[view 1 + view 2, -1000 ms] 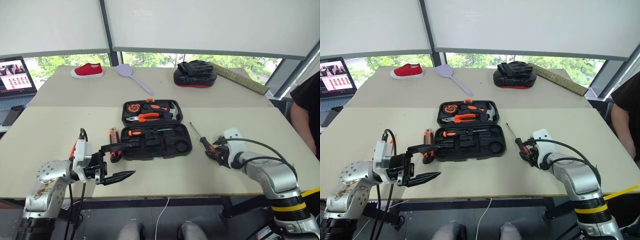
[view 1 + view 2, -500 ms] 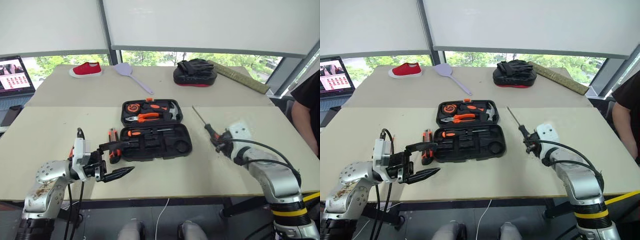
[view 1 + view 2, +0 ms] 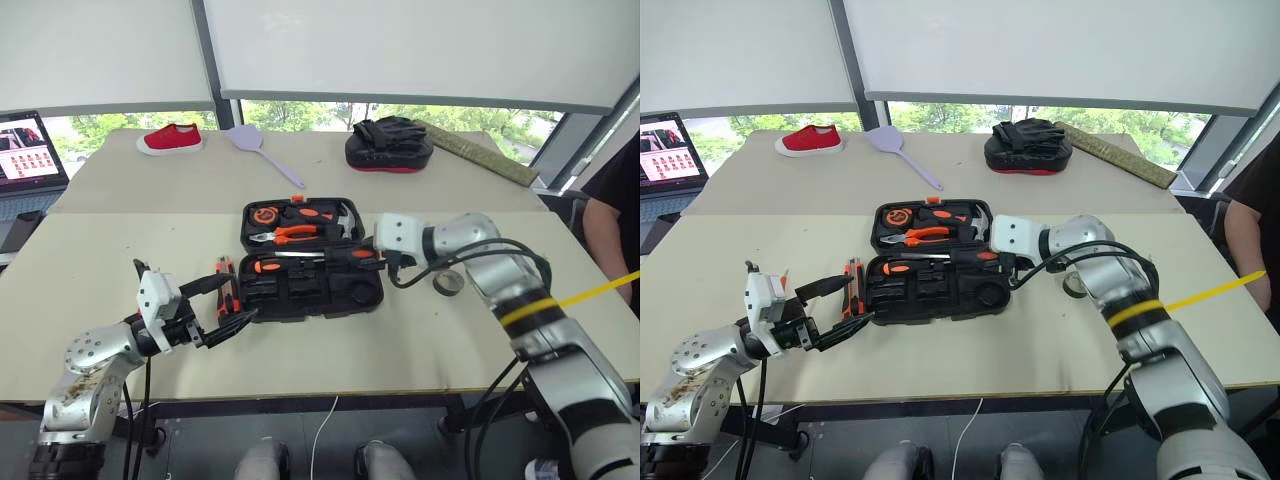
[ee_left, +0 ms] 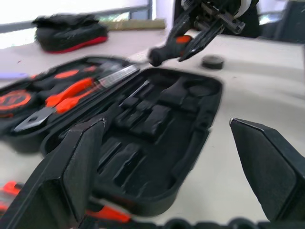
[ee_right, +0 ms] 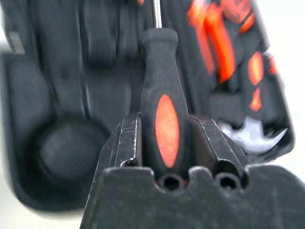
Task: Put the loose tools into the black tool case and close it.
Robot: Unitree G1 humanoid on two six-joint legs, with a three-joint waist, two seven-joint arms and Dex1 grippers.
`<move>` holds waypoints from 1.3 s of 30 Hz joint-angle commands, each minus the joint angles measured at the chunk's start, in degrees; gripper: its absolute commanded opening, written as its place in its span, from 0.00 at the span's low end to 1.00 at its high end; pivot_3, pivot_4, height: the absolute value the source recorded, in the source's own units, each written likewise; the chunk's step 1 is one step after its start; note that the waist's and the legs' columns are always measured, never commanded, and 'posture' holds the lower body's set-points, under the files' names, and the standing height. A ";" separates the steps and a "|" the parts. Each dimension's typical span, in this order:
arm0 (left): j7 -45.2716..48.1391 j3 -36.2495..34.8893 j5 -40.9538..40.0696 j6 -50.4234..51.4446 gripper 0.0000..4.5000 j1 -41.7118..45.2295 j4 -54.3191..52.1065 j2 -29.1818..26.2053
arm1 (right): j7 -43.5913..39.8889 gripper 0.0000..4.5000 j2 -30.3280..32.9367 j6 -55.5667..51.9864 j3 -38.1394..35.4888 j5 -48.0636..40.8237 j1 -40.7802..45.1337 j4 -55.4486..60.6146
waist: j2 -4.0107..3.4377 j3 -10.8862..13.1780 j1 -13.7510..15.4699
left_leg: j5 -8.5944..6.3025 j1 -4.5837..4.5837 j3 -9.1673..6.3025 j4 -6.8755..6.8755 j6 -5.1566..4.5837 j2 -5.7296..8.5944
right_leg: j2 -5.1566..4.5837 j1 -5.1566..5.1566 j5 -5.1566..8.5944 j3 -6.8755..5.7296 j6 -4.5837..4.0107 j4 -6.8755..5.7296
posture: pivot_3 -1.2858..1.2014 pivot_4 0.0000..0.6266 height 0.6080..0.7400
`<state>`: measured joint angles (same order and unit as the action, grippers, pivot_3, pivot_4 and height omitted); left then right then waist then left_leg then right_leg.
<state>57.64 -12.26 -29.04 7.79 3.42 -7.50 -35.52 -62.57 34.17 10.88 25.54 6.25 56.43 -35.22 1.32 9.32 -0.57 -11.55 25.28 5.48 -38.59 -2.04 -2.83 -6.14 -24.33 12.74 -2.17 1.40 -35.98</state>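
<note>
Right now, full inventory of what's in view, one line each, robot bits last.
black tool case: 1, black, open at table centre, pliers and other tools in its far half
screwdriver: 1, orange and black, held over the case
loose tools: orange and black, count unclear, on the table by the case's left edge
tape roll: 1, dark grey, right of the case
red shoe: 1, far left
lilac spatula: 1, far centre
padded mitt: 1, black and red, far right
laptop: 1, left edge
left gripper: open, near the case's left corner
right gripper: shut on the screwdriver
</note>
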 commanded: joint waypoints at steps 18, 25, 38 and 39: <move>-0.49 0.85 3.81 -6.62 1.00 -1.13 5.15 1.73 | -0.64 0.23 -8.01 13.60 -0.40 7.18 8.25 -18.75 | -0.02 0.00 -0.44 | 0.11 -0.14 0.39 0.37 0.21 -0.05 | 0.04 -0.11 0.02 -0.03 -0.14 -0.12 | 0.52 0.24 1.00; -1.51 1.08 3.91 -5.84 1.00 -1.33 3.68 2.01 | -1.42 0.58 -8.22 13.78 -1.90 7.02 9.23 -20.96 | -0.02 0.00 -0.45 | 0.13 -0.14 0.40 0.37 0.23 -0.05 | 0.04 -0.11 0.02 -0.03 -0.14 -0.14 | 0.52 0.24 1.00; -6.18 2.25 3.80 0.32 1.00 0.46 -2.56 1.68 | -10.50 0.35 -14.35 2.89 -14.65 -9.58 7.29 -15.72 | -0.02 0.00 -0.83 | 0.16 -0.23 0.36 0.37 0.27 -0.11 | 0.06 -0.06 -0.04 -0.04 -0.21 -0.20 | 0.52 0.24 1.00; -6.38 2.38 3.80 0.70 1.00 0.63 -2.77 1.66 | -8.31 0.27 -15.30 3.10 -14.55 -8.70 6.69 -16.48 | -0.02 0.00 -0.84 | 0.17 -0.28 0.36 0.38 0.30 -0.12 | 0.07 -0.02 -0.05 -0.04 -0.23 -0.22 | 0.52 0.24 1.00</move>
<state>52.05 -9.91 -24.83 7.85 3.45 -8.09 -33.50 -74.43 20.01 14.94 11.90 -2.56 64.25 -52.04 1.30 9.33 -1.41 -11.37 24.99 5.84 -38.21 -1.71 -2.94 -6.06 -24.35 12.69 -2.22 1.18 -36.20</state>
